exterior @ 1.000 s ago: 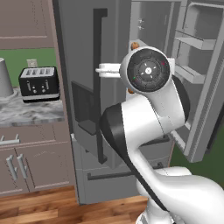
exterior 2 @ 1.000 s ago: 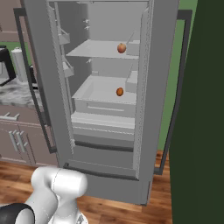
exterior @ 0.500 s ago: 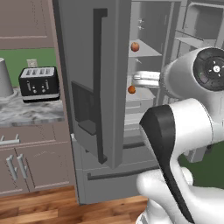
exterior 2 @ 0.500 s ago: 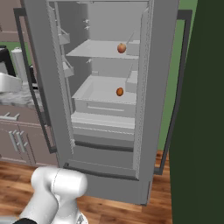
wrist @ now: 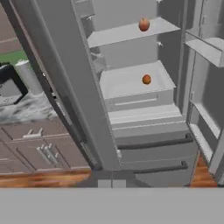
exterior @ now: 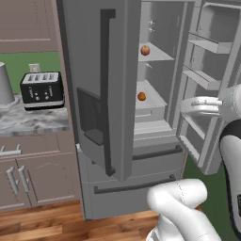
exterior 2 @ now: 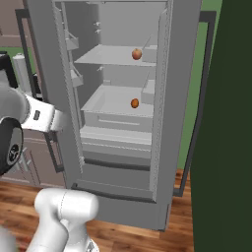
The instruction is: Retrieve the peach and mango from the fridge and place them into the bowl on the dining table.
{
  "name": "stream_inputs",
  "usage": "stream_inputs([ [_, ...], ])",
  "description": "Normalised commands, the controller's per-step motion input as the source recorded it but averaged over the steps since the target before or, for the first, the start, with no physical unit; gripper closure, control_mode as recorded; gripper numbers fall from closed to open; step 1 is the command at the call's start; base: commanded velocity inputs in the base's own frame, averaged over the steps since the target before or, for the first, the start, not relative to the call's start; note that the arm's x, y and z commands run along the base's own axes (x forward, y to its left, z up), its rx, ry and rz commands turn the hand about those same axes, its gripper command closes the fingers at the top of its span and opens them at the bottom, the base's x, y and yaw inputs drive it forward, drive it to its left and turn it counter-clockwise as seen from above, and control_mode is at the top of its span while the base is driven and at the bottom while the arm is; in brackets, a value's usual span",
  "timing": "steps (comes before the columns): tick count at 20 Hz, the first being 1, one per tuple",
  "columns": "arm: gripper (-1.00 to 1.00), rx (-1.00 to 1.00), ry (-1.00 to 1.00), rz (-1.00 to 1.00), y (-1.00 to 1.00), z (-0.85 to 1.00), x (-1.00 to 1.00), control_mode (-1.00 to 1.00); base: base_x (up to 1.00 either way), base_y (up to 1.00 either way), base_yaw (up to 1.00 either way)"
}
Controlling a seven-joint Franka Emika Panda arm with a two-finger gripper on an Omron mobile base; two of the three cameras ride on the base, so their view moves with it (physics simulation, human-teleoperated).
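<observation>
- one tall grey french-door fridge (exterior: 113, 155) stands with both of its upper doors swung open, and each door carries one long dark vertical handle.
- two small round fruits sit inside it: a reddish-orange one (exterior 2: 137, 53) on the upper shelf, and an orange one (exterior 2: 134, 103) on the wide tray below; they are well apart, one above the other.
- which of the two is the peach and which the mango, i cannot tell.
- two bottom drawers close the lower part of the fridge, one over the other.
- one black toaster (exterior: 42, 89) with a pale top rests on the grey marbled counter (exterior: 28, 123) left of the fridge, near one pale grey cylinder (exterior: 4, 84).
- the white arm's two-finger gripper (exterior: 195, 106) hangs in front of the right-hand door shelves, its jaws pressed together with nothing between them, clear of both fruits.
</observation>
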Motion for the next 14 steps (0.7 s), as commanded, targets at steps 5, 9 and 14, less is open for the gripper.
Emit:
stream_inputs([
  [5, 1.0, 0.17, 0.26, 0.28, -0.19, -0.59, 0.45, -1.0, 0.0, 0.0, 0.0],
  [9, 1.0, 0.06, 0.06, 0.02, 0.02, -0.29, 0.7, -1.0, 0.0, 0.0, 0.0],
  [14, 1.0, 0.0, -0.01, -0.03, 0.01, -0.22, 0.41, -1.0, 0.0, 0.0, 0.0],
])
